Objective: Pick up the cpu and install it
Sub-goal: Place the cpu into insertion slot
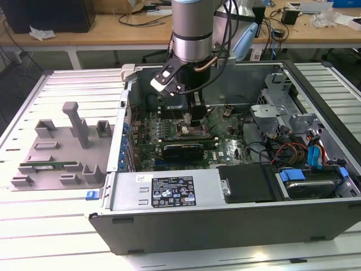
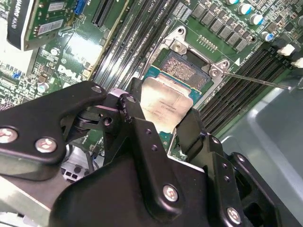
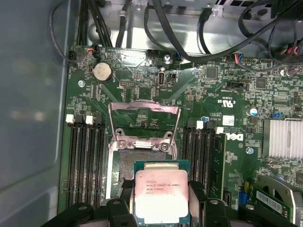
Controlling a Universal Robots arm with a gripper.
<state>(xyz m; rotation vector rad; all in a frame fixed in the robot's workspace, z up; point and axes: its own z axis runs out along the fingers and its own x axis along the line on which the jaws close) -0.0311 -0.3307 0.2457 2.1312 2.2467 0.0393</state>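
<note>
Silver cpu (image 3: 162,197) clamped in the end effector (image 3: 161,202), over open socket (image 3: 124,165)

The computer case (image 1: 225,228) is taken whole from a raised, distant exterior view. The cpu (image 3: 162,197) and socket frame (image 3: 143,124) are shared by both wrist views, set close above, the second obliquely.

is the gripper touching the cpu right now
Touching. In the second wrist view the black fingers of the gripper clamp opposite edges of the cpu, with no gap showing on either side.
</note>
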